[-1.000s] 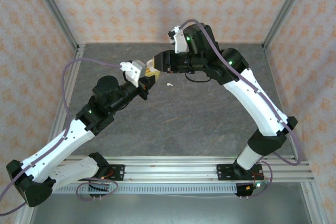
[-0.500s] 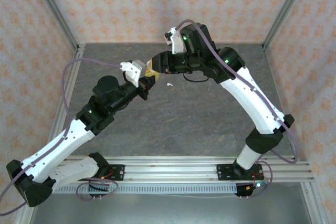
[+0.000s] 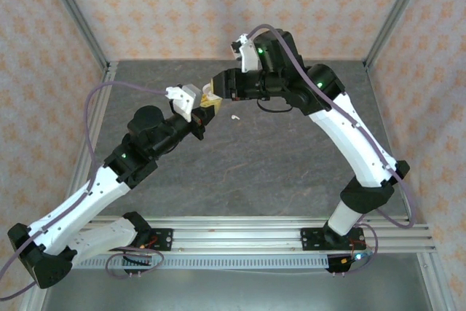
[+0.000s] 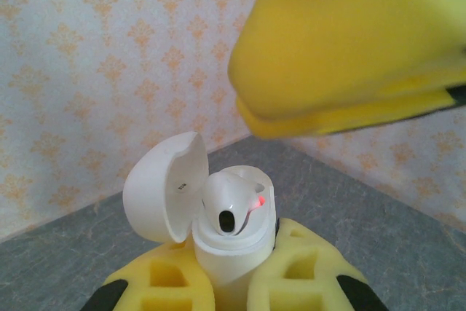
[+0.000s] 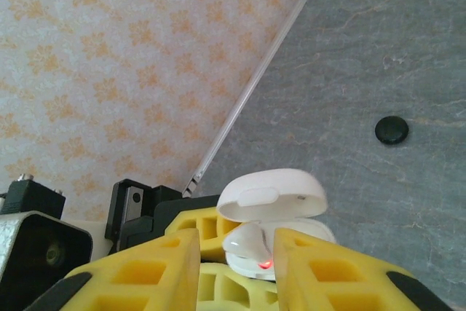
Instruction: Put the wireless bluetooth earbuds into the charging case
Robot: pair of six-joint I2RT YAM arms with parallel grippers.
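L tool (image 4: pixel 233 276) clamps open case (image 4: pixel 156 187); bud (image 4: pixel 231 198) sits proud, LED (image 4: pixel 260 201) red. R tool (image 5: pixel 233 242) narrow, empty: press bud straight down, gently.

The tiny mark (image 4: pixel 180 186) inside the case lid (image 4: pixel 154 193) cannot be read

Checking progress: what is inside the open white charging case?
One white earbud sits in the white charging case, beside a glowing red light. Fingers of the left gripper cover the case's lower body; the rest inside is hidden.
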